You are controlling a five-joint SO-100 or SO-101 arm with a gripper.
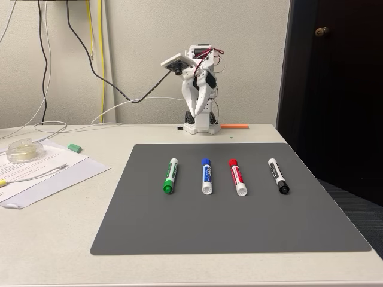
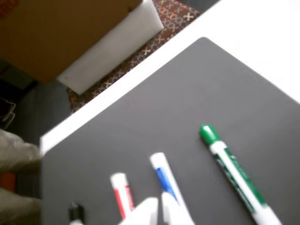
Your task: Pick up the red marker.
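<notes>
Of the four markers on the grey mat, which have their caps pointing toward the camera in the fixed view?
The green-capped marker, leftmost in the fixed view, and the black one; the other two have their caps toward the arm.

You've got four markers on one grey mat [image 1: 239,227]: one green [image 1: 170,176], one blue [image 1: 206,176], one red [image 1: 237,177], one black [image 1: 278,176]. Off the mat you've got one orange stick [image 1: 234,126], one tape roll [image 1: 23,150], one small green bit [image 1: 74,147] and a few paper sheets [image 1: 54,173]. One arm [image 1: 197,89] at the back.
</notes>
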